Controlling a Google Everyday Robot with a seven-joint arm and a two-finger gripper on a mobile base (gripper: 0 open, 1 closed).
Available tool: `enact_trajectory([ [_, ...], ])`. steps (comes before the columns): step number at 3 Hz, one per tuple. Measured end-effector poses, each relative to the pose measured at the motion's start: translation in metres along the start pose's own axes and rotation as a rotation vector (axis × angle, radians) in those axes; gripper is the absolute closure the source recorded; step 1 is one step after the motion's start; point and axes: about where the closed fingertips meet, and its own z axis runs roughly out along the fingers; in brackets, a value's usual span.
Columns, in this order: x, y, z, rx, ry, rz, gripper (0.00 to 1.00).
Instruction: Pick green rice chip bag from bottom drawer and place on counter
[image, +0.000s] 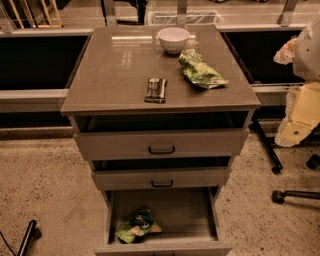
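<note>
The green rice chip bag (138, 225) lies in the open bottom drawer (200, 210), at its front left, with its dark logo patch facing up. The counter (115, 70) tops the cabinet above it. My gripper (295, 120) hangs on the pale arm at the right edge of the view. It is beside the counter's right side, well above and to the right of the drawer, and holds nothing that I can see.
On the counter stand a white bowl (173, 39), a paler green bag (200, 70) and a dark snack bar (156, 90). The two upper drawers (161, 145) are closed. Black chair legs and casters (280, 195) stand on the floor at the right.
</note>
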Motion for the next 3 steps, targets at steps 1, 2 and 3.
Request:
enact_trajectory([
  [1, 0.000, 0.000, 0.000, 0.000, 0.000, 0.000, 0.00],
  [2, -0.024, 0.019, 0.030, -0.068, -0.018, -0.085, 0.00],
  [3, -0.091, 0.083, 0.074, -0.148, -0.148, -0.317, 0.00],
])
